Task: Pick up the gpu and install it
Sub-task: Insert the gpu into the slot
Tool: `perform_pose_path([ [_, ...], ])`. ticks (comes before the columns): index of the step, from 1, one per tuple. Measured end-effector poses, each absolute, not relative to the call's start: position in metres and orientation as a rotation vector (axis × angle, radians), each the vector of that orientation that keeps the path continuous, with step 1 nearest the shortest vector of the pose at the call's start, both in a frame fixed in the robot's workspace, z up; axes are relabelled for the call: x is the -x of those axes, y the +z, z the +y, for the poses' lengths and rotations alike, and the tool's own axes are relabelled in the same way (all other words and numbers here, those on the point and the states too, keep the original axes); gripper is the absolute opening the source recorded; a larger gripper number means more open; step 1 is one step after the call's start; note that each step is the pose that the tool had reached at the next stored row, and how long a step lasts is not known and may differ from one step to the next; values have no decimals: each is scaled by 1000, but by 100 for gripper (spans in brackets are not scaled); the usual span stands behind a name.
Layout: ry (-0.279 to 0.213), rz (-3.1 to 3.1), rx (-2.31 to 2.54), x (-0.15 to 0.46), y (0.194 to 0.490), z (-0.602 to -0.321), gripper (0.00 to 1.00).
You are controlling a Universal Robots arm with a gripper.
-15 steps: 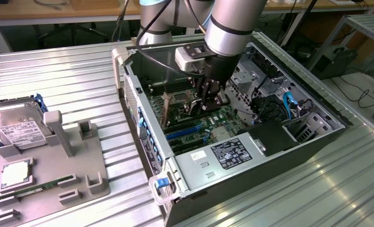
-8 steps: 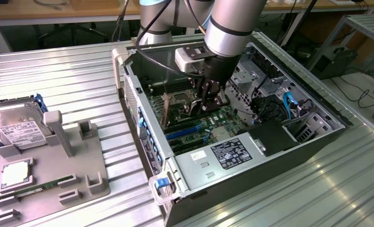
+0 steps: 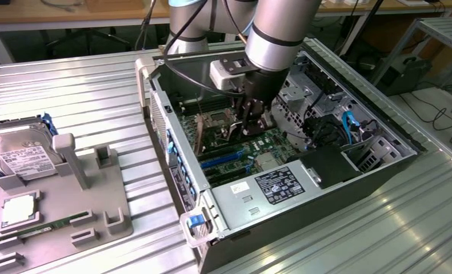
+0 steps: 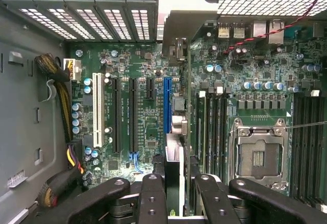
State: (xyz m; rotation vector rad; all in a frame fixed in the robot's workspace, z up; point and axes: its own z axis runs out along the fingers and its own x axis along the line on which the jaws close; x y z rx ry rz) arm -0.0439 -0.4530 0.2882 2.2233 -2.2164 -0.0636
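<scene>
Gripper (image 4: pixel 173 193): fingers closed on gpu (image 4: pixel 173 175), card held on edge, aligned over motherboard (image 4: pixel 148 127) beside blue slot (image 4: pixel 167 106) for seating. Beyond: open computer case (image 3: pixel 210 211) on table (image 3: pixel 81 80). Far: hard drive (image 3: pixel 24 157) parked in grey fixture (image 3: pixel 96 228).

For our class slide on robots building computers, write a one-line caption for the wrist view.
Gripper holds the graphics card edge-on above the motherboard, beside the blue slot.

gpu (image 4: pixel 173 178) edge-on above motherboard slots
</scene>
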Motion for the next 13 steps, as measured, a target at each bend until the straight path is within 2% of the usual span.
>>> perform_pose_path([
  [13, -63, -2216, -2224, 50, 276, -453, 27],
])
